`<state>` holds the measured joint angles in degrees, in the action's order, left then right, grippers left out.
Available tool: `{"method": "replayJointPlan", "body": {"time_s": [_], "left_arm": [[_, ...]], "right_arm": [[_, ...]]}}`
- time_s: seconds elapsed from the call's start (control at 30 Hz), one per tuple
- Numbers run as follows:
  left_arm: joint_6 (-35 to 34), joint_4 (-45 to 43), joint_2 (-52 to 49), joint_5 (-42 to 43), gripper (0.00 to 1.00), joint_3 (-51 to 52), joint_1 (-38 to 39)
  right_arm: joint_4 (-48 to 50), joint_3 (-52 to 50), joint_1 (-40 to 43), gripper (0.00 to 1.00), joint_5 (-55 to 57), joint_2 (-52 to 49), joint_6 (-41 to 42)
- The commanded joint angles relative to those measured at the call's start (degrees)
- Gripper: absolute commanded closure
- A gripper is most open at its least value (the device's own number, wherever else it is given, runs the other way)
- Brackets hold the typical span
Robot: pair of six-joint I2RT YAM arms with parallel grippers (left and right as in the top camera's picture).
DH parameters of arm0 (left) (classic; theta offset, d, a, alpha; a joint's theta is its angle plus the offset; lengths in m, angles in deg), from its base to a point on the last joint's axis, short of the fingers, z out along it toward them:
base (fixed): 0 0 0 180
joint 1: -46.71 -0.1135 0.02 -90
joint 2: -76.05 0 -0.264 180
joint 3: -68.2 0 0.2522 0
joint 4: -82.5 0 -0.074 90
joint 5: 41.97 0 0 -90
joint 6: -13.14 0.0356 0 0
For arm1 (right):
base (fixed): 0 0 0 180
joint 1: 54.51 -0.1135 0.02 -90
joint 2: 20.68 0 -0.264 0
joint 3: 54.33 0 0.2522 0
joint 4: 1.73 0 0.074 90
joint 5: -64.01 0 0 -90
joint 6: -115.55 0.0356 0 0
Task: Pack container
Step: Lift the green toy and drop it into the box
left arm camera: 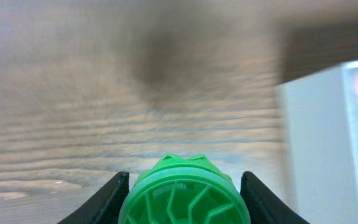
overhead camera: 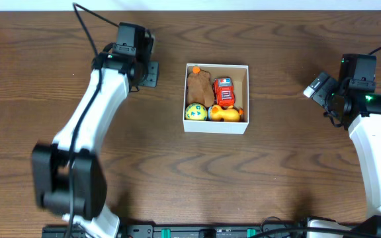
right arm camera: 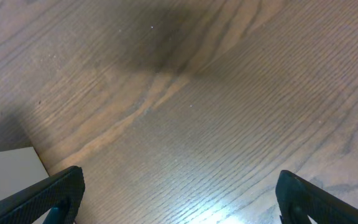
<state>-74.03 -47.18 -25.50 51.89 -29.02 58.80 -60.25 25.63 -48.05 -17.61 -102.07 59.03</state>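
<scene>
The container (overhead camera: 215, 127) is a square white-walled box in the middle of the table. It holds a brown plush (overhead camera: 199, 86), a red toy (overhead camera: 223, 91), a yellow-green ball (overhead camera: 195, 112) and a yellow duck (overhead camera: 227, 114). My left gripper (overhead camera: 149, 71) is left of the container and shut on a green ribbed round toy (left arm camera: 185, 199), seen between its fingers (left arm camera: 185, 175). The toy is hidden in the overhead view. The container's white wall (left arm camera: 316, 143) shows at the right of the left wrist view. My right gripper (overhead camera: 316, 86) is open and empty (right arm camera: 179, 177), right of the container.
The table is dark wood grain (overhead camera: 276, 172). A white corner of the container (right arm camera: 5, 171) shows at the left edge of the right wrist view. Black cables run along both arms.
</scene>
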Motion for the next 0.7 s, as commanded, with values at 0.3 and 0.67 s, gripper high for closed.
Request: {"method": "replayJointPlan", "body": {"time_s": [0.3,0.67], "left_arm": [[-0.11,-2.8,5.88,0.0,0.65,-0.02,21.49],[-1.4,-7.91,-5.66,0.0,0.12,-0.2,26.84]], "right_arm": [[0.09,0.0,0.33,0.01,0.2,-0.37,-0.31],[0.09,0.0,0.33,0.01,0.2,-0.37,-0.31]]}}
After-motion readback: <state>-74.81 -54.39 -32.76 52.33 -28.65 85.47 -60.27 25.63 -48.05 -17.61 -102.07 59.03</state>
